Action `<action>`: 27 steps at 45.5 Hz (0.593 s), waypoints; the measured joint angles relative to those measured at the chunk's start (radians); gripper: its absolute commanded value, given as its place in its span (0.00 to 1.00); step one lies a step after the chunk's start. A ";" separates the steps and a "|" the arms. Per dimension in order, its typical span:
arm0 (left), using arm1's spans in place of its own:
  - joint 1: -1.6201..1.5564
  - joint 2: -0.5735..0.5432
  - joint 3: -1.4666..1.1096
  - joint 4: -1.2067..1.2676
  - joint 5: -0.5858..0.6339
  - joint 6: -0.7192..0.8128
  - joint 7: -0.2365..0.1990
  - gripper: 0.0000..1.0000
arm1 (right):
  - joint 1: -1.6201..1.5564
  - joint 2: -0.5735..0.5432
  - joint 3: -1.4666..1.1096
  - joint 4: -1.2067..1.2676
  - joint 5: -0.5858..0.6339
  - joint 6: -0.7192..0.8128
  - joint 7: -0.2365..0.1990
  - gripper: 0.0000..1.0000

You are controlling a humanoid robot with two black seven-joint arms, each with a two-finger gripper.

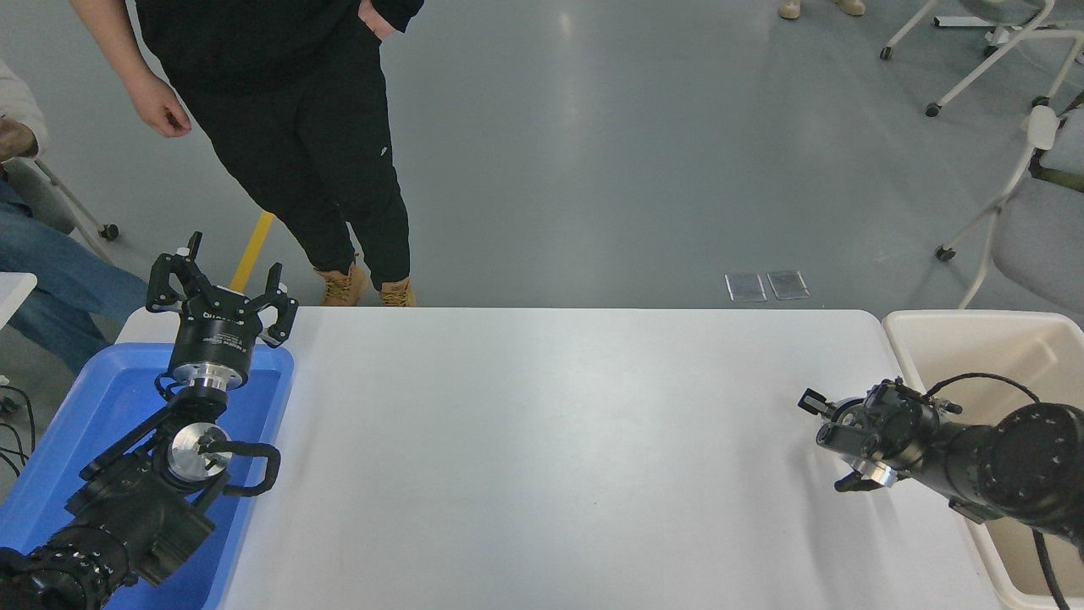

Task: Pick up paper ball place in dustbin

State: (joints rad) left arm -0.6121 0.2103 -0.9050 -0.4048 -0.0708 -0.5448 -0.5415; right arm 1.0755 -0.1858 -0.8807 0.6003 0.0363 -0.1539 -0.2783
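My right gripper (823, 441) hangs low over the right end of the white table (542, 440), close to the dustbin (965, 318), a cream bin with a thick white rim past the table's right edge. Its fingers (810, 398) stand spread apart, so it is open. The paper ball does not show: the gripper's body covers the spot on the table where it lay. My left gripper (224, 278) is parked, open and empty, pointing about level over the far end of a blue tray (93, 398) at the lower left.
A person in black stands at the table's far left edge (279, 127), one hand hanging (161, 110). Another person sits at the far left (34, 254). Wheeled chairs stand at the upper right (1025, 169).
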 measured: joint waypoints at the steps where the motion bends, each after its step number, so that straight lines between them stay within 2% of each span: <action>1: 0.000 0.000 0.000 0.000 0.000 0.000 0.000 0.99 | 0.011 -0.005 0.000 0.009 0.001 0.005 0.000 0.00; 16: 0.000 0.000 0.000 0.000 0.000 0.000 0.000 0.99 | 0.387 -0.133 -0.045 0.281 -0.048 0.160 -0.001 0.00; 27: 0.000 0.000 0.000 0.000 0.000 0.000 0.000 0.99 | 0.645 -0.199 -0.056 0.385 -0.078 0.309 -0.001 0.00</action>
State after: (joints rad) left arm -0.6122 0.2105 -0.9049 -0.4050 -0.0706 -0.5448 -0.5415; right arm 1.7205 -0.3851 -0.9369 0.9849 -0.0421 0.1551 -0.2792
